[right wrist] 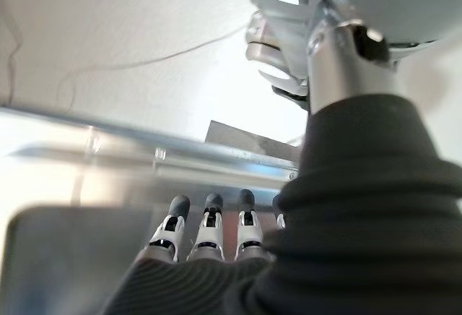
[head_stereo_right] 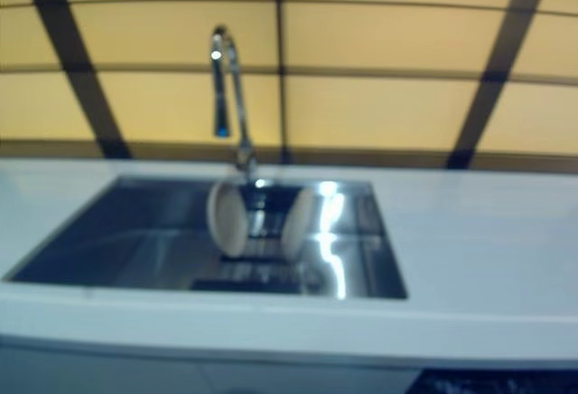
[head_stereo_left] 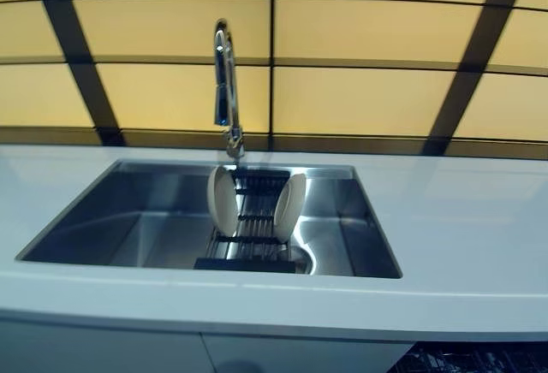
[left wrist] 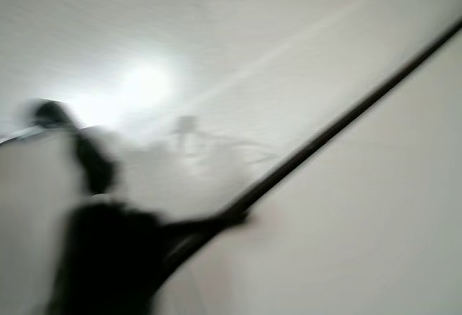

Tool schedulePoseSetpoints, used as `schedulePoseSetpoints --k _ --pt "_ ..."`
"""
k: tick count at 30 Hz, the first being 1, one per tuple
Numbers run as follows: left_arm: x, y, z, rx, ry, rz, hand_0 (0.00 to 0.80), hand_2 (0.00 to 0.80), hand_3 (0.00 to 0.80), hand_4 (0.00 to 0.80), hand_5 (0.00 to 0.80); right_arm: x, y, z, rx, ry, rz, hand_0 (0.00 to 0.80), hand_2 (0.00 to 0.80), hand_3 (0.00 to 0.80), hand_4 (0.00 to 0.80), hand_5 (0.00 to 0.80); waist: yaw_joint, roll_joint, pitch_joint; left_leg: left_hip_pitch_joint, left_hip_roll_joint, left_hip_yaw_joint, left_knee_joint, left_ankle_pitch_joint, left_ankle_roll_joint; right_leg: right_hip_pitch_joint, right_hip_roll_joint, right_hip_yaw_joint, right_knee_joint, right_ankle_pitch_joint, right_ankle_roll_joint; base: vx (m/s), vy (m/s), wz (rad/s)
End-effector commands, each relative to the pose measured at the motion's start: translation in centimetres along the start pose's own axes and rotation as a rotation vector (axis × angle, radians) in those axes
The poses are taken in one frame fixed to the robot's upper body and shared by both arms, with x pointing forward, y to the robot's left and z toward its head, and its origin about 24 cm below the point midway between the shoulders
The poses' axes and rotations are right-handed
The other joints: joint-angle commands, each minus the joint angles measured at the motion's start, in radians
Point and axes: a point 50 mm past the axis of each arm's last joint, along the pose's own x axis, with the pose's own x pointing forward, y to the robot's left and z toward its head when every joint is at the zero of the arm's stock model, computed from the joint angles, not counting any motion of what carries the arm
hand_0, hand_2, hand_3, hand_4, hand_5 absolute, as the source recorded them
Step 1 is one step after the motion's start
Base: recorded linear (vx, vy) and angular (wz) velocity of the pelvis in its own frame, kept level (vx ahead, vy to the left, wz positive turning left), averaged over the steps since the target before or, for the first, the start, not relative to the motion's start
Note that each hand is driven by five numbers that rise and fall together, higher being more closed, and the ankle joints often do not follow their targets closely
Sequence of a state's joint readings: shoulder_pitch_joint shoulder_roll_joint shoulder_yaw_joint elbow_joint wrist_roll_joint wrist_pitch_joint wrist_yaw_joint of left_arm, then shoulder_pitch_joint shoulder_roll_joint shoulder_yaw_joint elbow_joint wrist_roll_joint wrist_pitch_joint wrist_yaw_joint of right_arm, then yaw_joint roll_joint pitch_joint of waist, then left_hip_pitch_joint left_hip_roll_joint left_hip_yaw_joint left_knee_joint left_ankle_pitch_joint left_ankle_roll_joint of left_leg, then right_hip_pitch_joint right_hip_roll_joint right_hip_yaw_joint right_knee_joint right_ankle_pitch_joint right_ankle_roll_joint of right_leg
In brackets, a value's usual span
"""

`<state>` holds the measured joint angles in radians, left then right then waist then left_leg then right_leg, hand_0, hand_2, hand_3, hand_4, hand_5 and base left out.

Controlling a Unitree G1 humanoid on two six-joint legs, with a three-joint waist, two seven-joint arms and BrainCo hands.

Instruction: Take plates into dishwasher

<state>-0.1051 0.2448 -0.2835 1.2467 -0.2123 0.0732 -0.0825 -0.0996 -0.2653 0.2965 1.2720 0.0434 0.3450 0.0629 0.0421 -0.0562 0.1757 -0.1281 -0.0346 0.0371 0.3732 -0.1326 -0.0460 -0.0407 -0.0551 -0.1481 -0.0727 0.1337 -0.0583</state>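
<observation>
The tall faucet [head_stereo_left: 226, 82] rises just behind the two plates [head_stereo_left: 221, 201] standing upright in the rack [head_stereo_left: 253, 229] in the sink [head_stereo_left: 94, 210], while the sink's left half and the desk [head_stereo_left: 462, 219] lie open.

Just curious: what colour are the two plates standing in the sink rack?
White plates, clearest in the left eye view.

Left wrist view smeared beyond reading, just a dark blob [left wrist: 108, 257]. Dishwasher rack [head_stereo_left: 479, 358] chopped off under the desk's [head_stereo_left: 462, 227] front right corner.
</observation>
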Motion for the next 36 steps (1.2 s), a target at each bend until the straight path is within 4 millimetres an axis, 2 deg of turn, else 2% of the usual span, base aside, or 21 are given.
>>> schedulePoseSetpoints --k 1,5,8,12,17,18,20,21,24,26,30,36 --pt "0.1 -0.1 1.5 0.018 -0.029 -0.003 0.000 0.000 0.000 0.000 0.000 -0.6 -2.4 2.2 -0.012 -0.068 -0.044 0.000 0.000 0.000 0.000 0.000 -0.006 0.033 0.039 0.038 -0.013 0.006 -0.228 0.108 0.054 0.041 -0.020 0.013 0.112 -0.117 0.119 0.011 0.149 -0.23" --pt "0.0 0.6 1.9 0.009 -0.029 -0.005 0.000 0.000 0.000 0.000 0.000 -0.6 -2.0 2.6 -0.109 -0.110 0.011 0.000 0.000 0.000 0.000 0.000 -0.013 0.049 0.023 0.112 -0.016 -0.007 -0.348 0.128 0.063 0.027 -0.017 0.009 0.107 -0.099 0.141 0.047 0.049 -0.27" --pt "-0.1 1.2 1.3 0.042 -0.011 0.001 0.000 0.000 0.000 0.000 0.000 -0.8 -1.3 3.6 -0.207 -0.176 0.063 0.000 0.000 0.000 0.000 0.000 0.000 0.041 -0.002 0.150 -0.017 -0.015 -0.396 0.131 0.074 0.028 -0.017 0.001 0.092 -0.086 0.152 0.101 -0.032 0.08" --pt "-0.2 1.3 0.7 0.056 0.009 0.006 0.000 0.000 0.000 0.000 0.000 -1.1 -0.9 4.5 -0.284 -0.245 0.103 0.000 0.000 0.000 0.000 0.000 0.007 0.032 -0.020 0.157 -0.020 -0.012 -0.408 0.130 0.079 0.033 -0.018 -0.002 0.081 -0.084 0.155 0.049 -0.016 0.05" --pt "-0.2 1.4 0.6 0.072 0.022 0.004 0.000 0.000 0.000 0.000 0.000 -2.1 -0.1 6.8 -0.358 -0.394 0.182 0.000 0.000 0.000 0.000 0.000 0.012 0.021 -0.029 0.159 -0.018 -0.004 -0.413 0.129 0.084 0.034 -0.020 -0.003 0.075 -0.080 0.158 0.010 -0.012 0.06" --pt "-0.3 1.7 0.7 0.082 0.022 0.009 0.000 0.000 0.000 0.000 0.000 -3.0 0.2 8.4 -0.401 -0.478 0.227 0.000 0.000 0.000 0.000 0.000 0.011 0.015 -0.030 0.161 -0.016 0.000 -0.415 0.127 0.085 0.033 -0.020 -0.001 0.075 -0.078 0.162 -0.004 -0.041 0.07" --pt "-0.4 2.0 0.6 0.085 0.024 0.016 0.000 0.000 0.000 0.000 0.000 -4.4 0.7 10.1 -0.455 -0.579 0.282 0.000 0.000 0.000 0.000 0.000 0.008 0.009 -0.029 0.163 -0.014 0.007 -0.415 0.126 0.087 0.031 -0.021 -0.001 0.077 -0.074 0.167 -0.003 -0.042 0.01" --pt "-0.4 2.0 0.6 0.085 0.024 0.018 0.000 0.000 0.000 0.000 0.000 -4.7 0.8 10.4 -0.457 -0.595 0.296 0.000 0.000 0.000 0.000 0.000 0.008 0.008 -0.029 0.163 -0.013 0.009 -0.415 0.126 0.087 0.031 -0.021 -0.001 0.077 -0.073 0.168 -0.008 -0.041 0.01" --pt "-0.7 2.8 0.5 0.087 0.028 0.030 0.000 0.000 0.000 0.000 0.000 -7.5 0.9 12.4 -0.527 -0.726 0.426 0.000 0.000 0.000 0.000 0.000 0.002 -0.002 -0.028 0.165 -0.009 0.019 -0.414 0.125 0.087 0.026 -0.023 -0.001 0.080 -0.068 0.174 -0.017 -0.038 0.00" --pt "-0.7 3.0 0.4 0.087 0.029 0.034 0.000 0.000 0.000 0.000 0.000 -8.4 0.7 12.8 -0.544 -0.767 0.467 0.000 0.000 0.000 0.000 0.000 0.000 -0.005 -0.028 0.167 -0.008 0.022 -0.415 0.125 0.087 0.026 -0.023 -0.003 0.080 -0.066 0.176 0.000 0.000 0.00" --pt "-1.0 3.8 -0.3 0.080 0.034 0.043 0.000 0.000 0.000 0.000 0.000 -11.9 -0.2 13.8 -0.561 -0.880 0.647 0.000 0.000 0.000 0.000 0.000 -0.008 -0.010 -0.031 0.174 -0.005 0.034 -0.417 0.124 0.086 0.027 -0.023 -0.005 0.083 -0.067 0.179 0.000 0.000 0.00" --pt "-1.1 4.0 -1.8 0.067 0.058 0.050 0.000 0.000 0.000 0.000 0.000 -15.2 0.4 14.3 -0.526 -0.973 0.905 0.000 0.000 0.000 0.000 0.000 -0.014 -0.017 -0.046 0.193 -0.002 0.045 -0.430 0.120 0.082 0.042 -0.022 -0.006 0.076 -0.074 0.182 0.016 -0.001 0.00"
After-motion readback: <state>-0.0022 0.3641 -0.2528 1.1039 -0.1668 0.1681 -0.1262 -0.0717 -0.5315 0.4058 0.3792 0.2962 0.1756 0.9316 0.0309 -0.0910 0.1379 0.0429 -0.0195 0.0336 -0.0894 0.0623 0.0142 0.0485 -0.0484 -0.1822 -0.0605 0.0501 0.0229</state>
